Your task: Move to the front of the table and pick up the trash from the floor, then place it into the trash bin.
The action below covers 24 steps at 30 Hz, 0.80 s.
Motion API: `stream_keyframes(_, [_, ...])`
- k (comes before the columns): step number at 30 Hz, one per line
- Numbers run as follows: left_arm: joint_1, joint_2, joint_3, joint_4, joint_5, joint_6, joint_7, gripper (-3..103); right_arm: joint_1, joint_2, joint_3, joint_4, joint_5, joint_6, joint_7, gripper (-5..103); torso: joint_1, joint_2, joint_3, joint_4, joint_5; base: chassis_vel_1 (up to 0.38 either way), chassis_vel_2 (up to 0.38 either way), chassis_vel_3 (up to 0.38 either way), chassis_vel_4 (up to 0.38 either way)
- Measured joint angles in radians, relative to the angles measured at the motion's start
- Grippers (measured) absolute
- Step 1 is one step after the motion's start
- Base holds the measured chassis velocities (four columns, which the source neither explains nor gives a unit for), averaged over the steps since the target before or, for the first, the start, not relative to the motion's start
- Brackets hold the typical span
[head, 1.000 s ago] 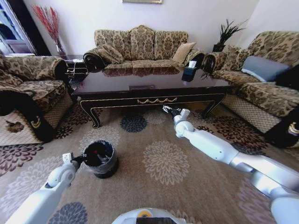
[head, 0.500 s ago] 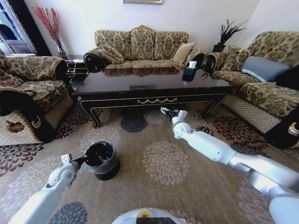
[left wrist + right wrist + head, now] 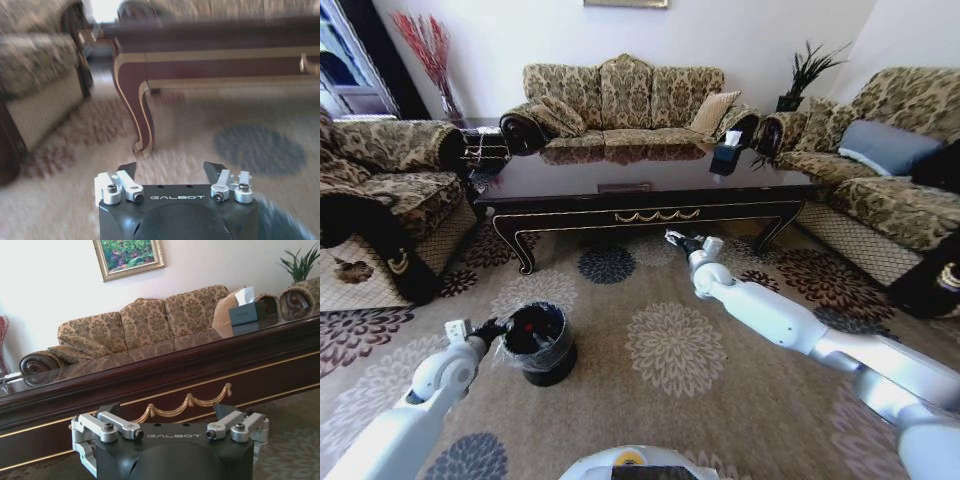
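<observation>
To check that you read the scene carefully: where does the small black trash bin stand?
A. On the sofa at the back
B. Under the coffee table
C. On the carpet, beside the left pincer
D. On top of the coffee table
C: the trash bin stands on the floor, right by the left pincer, well in front of the table.

My head camera looks forward and down from high up, taking in the table, the carpet and 3 sofas around it. My left wrist camera sits low over the carpet, facing the table's curved leg from close by. My right wrist camera, also low, faces the table's front apron with its gold scroll ornament, which my head view shares.
</observation>
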Motion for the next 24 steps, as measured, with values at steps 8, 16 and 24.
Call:
stream_keyframes(8, [0.107, -0.051, -0.157, -0.070, -0.178, -0.066, 0.041, 100, -0.120, -0.071, 0.031, 0.021, -0.120, 0.013, -0.101, 100, 0.000, 0.000, 0.000, 0.0001, -0.0001, 0.000, 0.000, 0.000, 0.000])
stream_keyframes(16, [0.195, -0.100, -0.215, -0.089, -0.075, -0.305, 0.313, 100, -0.319, -0.094, 0.126, 0.081, -0.264, 0.074, -0.214, 100, 0.000, 0.000, 0.000, 0.0003, -0.0002, 0.000, 0.000, 0.000, 0.000])
stream_keyframes(24, [0.238, -0.175, -0.255, -0.139, 0.002, -0.418, 0.434, 100, -0.648, -0.105, 0.380, 0.213, -0.354, 0.114, -0.307, 100, 0.000, 0.000, 0.000, 0.0000, 0.0001, 0.000, 0.000, 0.000, 0.000])
